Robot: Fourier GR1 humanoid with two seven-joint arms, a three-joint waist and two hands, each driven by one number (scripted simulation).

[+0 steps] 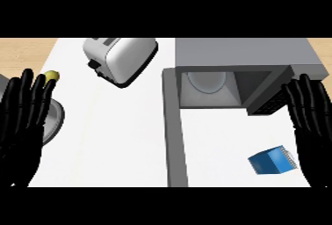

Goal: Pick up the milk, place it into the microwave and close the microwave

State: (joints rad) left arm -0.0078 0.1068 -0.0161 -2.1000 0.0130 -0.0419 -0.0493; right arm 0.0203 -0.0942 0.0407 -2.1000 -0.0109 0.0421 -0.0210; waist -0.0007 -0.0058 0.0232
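A blue milk carton (272, 161) lies on the white counter at the lower right, in front of the microwave. The grey microwave (246, 66) stands at the upper right with its cavity open; a round plate (209, 82) shows inside. Its door (175, 132) is swung out toward me, running down the middle of the view. My right hand (312, 123) stands open at the right edge, fingers up, just right of the carton and apart from it. My left hand (23, 123) rests open at the left edge, far from the carton.
A silver toaster (120, 58) sits at the upper left of the counter (110, 145). A small yellow fruit (52, 75) shows behind my left fingers, and a grey round dish (53, 121) lies partly hidden under that hand. Wooden floor shows at both upper corners.
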